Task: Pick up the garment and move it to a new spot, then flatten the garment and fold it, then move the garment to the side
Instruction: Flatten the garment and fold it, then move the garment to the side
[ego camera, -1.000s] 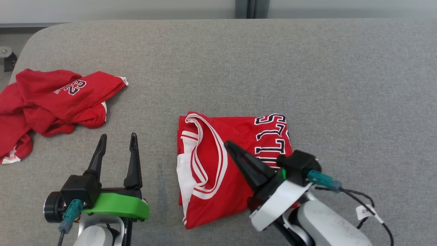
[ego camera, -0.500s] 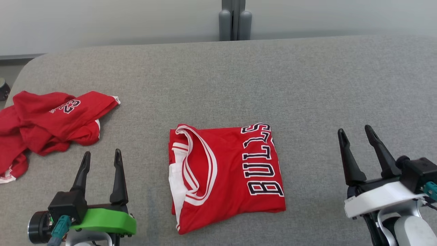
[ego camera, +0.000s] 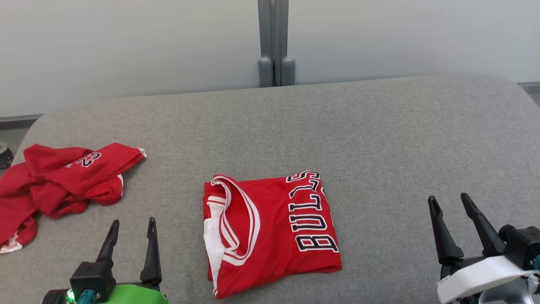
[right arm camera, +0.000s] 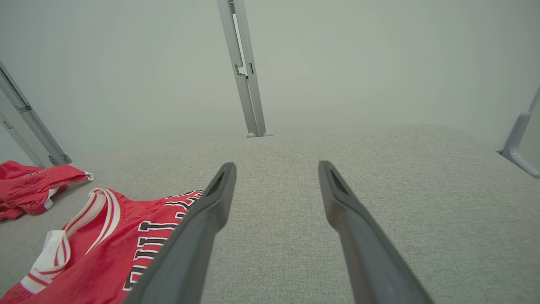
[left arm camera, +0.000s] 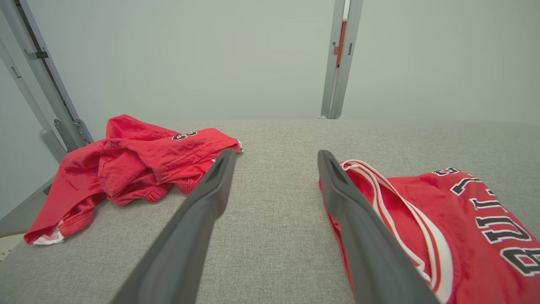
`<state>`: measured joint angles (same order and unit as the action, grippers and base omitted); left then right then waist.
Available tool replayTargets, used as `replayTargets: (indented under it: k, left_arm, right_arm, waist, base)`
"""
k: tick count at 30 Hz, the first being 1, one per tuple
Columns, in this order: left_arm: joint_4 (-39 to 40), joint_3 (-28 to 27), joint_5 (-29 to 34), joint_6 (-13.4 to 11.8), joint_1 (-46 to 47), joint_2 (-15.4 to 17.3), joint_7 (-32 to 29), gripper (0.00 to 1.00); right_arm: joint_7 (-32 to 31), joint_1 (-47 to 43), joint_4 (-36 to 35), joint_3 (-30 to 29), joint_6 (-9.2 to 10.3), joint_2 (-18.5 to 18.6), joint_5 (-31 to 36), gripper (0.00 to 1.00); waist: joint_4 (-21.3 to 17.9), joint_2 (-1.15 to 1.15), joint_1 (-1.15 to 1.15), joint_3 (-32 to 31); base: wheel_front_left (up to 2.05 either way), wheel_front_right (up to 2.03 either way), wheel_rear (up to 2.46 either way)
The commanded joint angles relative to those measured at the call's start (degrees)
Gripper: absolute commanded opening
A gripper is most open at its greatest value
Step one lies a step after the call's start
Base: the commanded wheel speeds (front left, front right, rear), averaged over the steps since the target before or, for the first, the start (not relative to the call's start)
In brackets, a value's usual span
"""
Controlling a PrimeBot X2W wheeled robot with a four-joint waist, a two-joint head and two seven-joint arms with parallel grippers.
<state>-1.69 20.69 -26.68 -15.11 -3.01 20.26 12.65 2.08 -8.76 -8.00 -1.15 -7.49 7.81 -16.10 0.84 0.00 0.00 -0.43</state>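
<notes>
The folded jersey [ego camera: 270,232] is lying flat near the middle of the grey padded table [ego camera: 379,135], BULLS lettering facing up, striped neckline at its 9 o'clock edge. I'm gripping nothing. My left gripper [ego camera: 133,221] is hovering near the jersey's 9 o'clock, fingers spread apart and empty; my right gripper [ego camera: 447,196] is sitting well apart at 3 o'clock, also spread and empty. A crumpled red garment [ego camera: 63,181] is lying at 10 o'clock by the table edge, and a grey post [ego camera: 276,42] is standing at 12.
</notes>
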Motion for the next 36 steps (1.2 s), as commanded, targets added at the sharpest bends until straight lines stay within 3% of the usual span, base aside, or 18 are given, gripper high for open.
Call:
replayTargets:
  k: [1, 24, 30, 36]
  left_arm:
    - [-0.01, 0.07, -0.23, -0.09, -0.85, 0.39, -0.13, 1.00]
    - [-0.63, 0.57, 0.08, 0.37, 1.79, 0.65, 0.57, 1.00]
    - [0.78, 0.98, 0.95, 0.81, 4.96, 0.09, 0.97, 1.00]
    - [2.32, 0.57, 1.60, 0.92, 9.22, -0.80, 1.54, 1.00]
  right_arm:
    - [-0.21, -0.84, -0.42, -0.20, 0.00, -0.11, -0.22, 1.00]
    - [-1.69, -0.63, -0.99, -0.80, 0.00, 0.31, 0.79, 1.00]
    - [-2.54, 1.62, -0.25, 0.20, 0.00, 1.21, 0.81, 1.00]
    - [-3.26, 6.18, 4.92, 5.90, 0.00, 2.48, 0.47, 1.00]
  waist:
    - [-0.35, 0.00, 0.00, -0.53]
    - [0.25, 0.00, 0.00, 0.83]
    - [2.99, 0.00, 0.00, 5.08]
    - [7.60, 0.00, 0.00, 10.62]
  base:
    - [0.00, 0.00, 0.00]
    - [0.00, 0.00, 0.00]
    - [0.00, 0.00, 0.00]
    - [0.00, 0.00, 0.00]
